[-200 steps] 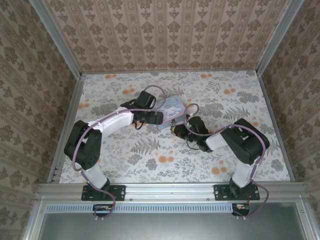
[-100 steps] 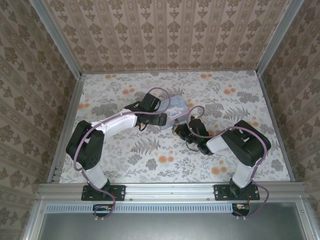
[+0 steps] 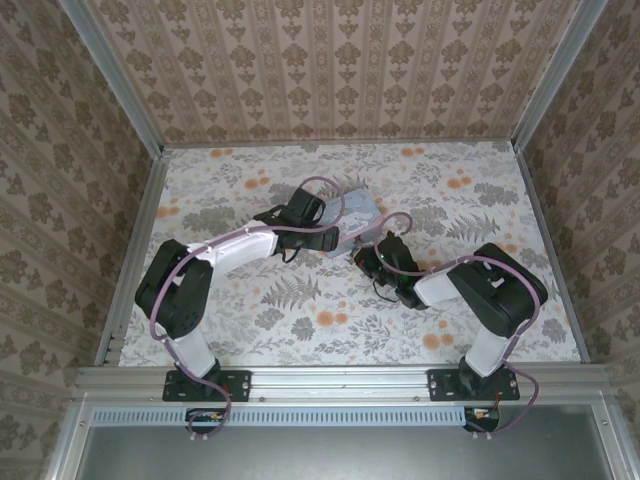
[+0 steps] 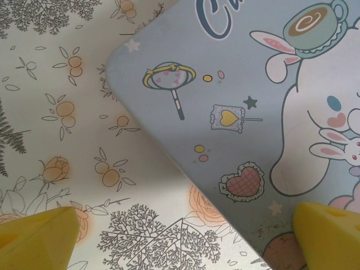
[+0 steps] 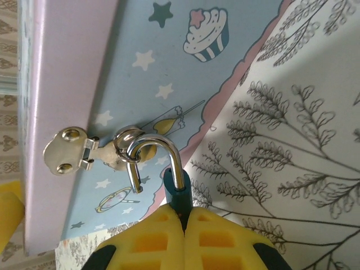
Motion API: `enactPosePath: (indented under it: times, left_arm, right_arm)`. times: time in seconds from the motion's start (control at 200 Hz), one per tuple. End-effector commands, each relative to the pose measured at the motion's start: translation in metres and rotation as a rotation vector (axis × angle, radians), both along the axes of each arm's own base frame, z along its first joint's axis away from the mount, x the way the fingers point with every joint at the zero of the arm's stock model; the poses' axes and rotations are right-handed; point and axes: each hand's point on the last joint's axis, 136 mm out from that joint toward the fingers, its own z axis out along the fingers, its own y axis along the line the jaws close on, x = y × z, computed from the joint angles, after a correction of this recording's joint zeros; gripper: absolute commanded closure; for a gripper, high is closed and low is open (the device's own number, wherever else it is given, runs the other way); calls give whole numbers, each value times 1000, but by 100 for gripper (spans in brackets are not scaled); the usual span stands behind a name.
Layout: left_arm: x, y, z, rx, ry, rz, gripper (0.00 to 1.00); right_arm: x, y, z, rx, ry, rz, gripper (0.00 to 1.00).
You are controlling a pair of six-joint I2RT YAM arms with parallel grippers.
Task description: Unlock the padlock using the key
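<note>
You have the tin (image 3: pixel 352 212) lying near the middle of the tabletop (image 3: pixel 230 300). Your left gripper (image 3: pixel 333 237) sits at the tin's left near edge, with one fingertip (image 4: pixel 329 235) over the lid, the other over bare tabletop, and the tin's corner between them. Your right gripper (image 3: pixel 363 256) comes in from the right at the tin's near side, jaws pinched on the padlock (image 5: pixel 179 190). The padlock's shackle (image 5: pixel 160 147) hooks through the hasp (image 5: pixel 70 153) on the tin's wall.

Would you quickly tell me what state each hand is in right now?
Left hand: open, holding nothing.
Right hand: shut on the padlock.
</note>
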Motion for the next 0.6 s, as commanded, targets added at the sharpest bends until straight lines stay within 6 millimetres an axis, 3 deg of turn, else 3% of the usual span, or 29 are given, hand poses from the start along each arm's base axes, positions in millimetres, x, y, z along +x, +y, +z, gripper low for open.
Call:
enactPosePath:
  times: [0.0, 0.28, 0.595]
  left_arm:
    - [-36, 32, -62, 176, 179, -2, 1]
    - [-39, 29, -72, 171, 204, -12, 2]
    - [-43, 24, -79, 164, 216, -19, 3]
  right_arm:
    - [1, -31, -14, -142, 48, -60, 100]
    - [11, -48, -13, -150, 10, -84, 100]
    - [22, -38, -8, 34, -50, -118, 100]
